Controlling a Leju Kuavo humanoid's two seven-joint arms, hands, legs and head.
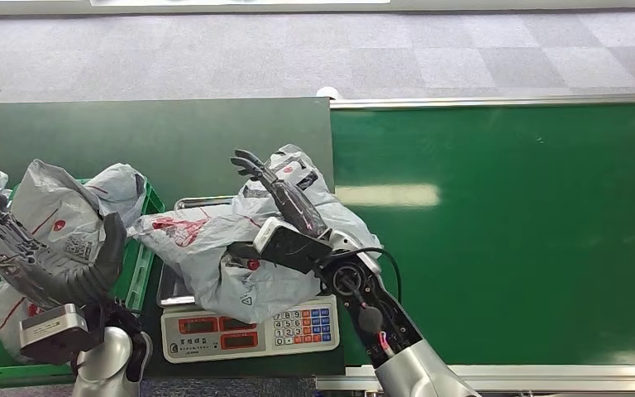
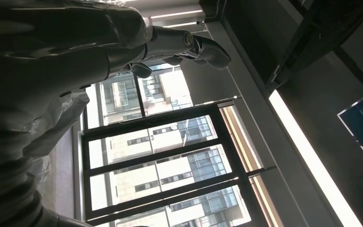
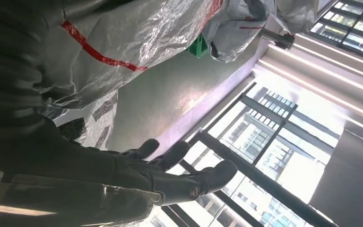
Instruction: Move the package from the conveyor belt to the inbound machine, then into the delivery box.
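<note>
On the scale: a grey plastic mailer package (image 1: 231, 256) with red markings is laid across the steel pan of the weighing scale (image 1: 250, 329), its keypad and red displays left uncovered at the near edge.
Right hand: the right hand (image 1: 285, 207) is raised beside that package, fingers stretched out and apart, nothing gripped; in the right wrist view the dark fingers (image 3: 189, 175) are seen extended beside the crinkled bag (image 3: 137, 42).
Left hand: the left hand (image 1: 45, 252) is cupped, palm up, and empty above the green delivery box (image 1: 136, 265).
Conveyor belt: the green belt (image 1: 504, 240) is seen to the right of the scale.
Box contents: more grey bags are seen inside the green box.
</note>
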